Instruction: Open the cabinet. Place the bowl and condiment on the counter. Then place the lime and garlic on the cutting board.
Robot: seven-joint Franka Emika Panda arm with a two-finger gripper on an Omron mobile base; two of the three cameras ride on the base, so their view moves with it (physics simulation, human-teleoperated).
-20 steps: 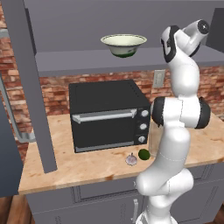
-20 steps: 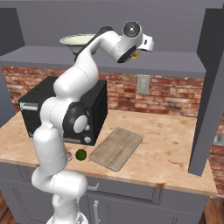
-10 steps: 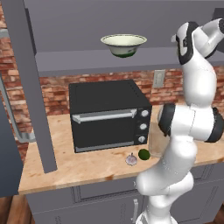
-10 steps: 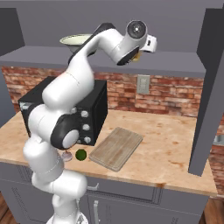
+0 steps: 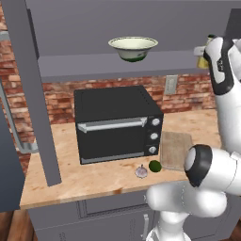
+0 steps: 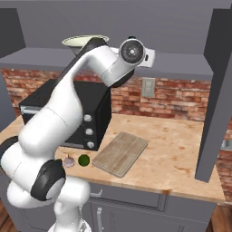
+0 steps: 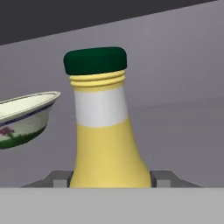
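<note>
Inspection of the reach into the open large grey wall cabinet, whose doors stand swung wide.

Hand: The hand is raised to the cabinet shelf. In the hand view its two grey fingertips stand close on either side of the lower body of the small slim yellow bottle with dark green cap. The jaws are partly spread with the bottle between them. Whether the pads press on the bottle cannot be told, so the grip is not confirmed.

Task items: The bottle stands upright on the shelf. The wide cream-white bowl with flared rim and dark green base sits on the same shelf, at 9 o'clock of the bottle in the hand view, near it but apart. On the light tan wooden surface the small round dark green lime and the small pale garlic bulb lie just beside each other, in front of the black oven. The rectangular light brown wooden cutting board lies bare at 3 o'clock of them in the right base view.

Judgement on the step: The bottle is being taken first.
- Close squarely on the wide lower body, not the tapering neck.
- Keep the bottle centred and upright.
- Lift slightly before withdrawing, to clear the shelf edge.
- Draw straight out, away from the bowl rim.
</note>
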